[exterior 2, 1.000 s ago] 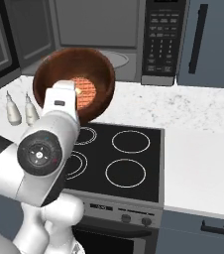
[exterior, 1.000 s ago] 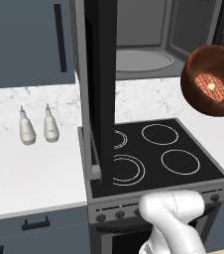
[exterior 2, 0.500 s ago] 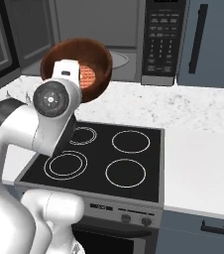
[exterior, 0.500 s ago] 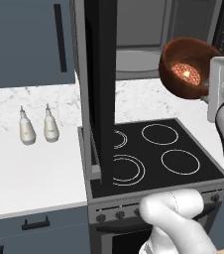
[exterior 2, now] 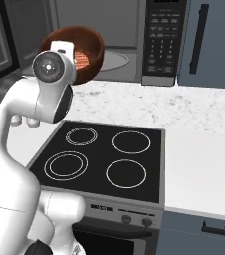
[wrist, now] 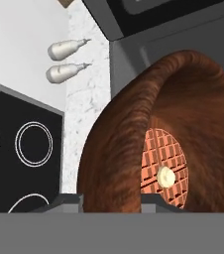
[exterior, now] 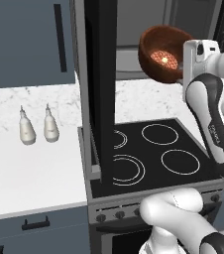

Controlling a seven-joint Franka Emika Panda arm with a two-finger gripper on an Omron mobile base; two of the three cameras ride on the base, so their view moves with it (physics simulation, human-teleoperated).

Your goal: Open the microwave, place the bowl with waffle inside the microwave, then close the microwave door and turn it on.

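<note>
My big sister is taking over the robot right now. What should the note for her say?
Gripper: shut on the bowl with waffle; its fingers pinch the rim.
Bowl: in the air, tipped on its side, in front of the microwave opening, above the back of the stovetop. The waffle is inside the bowl.
Done: microwave door is swung wide open; bowl picked up.
Left: set the bowl inside, let go, close the door, press start on the keypad.

Even, soft rendered light, faint shadows, sharp focus throughout, no glare, slightly coarse textures
</note>
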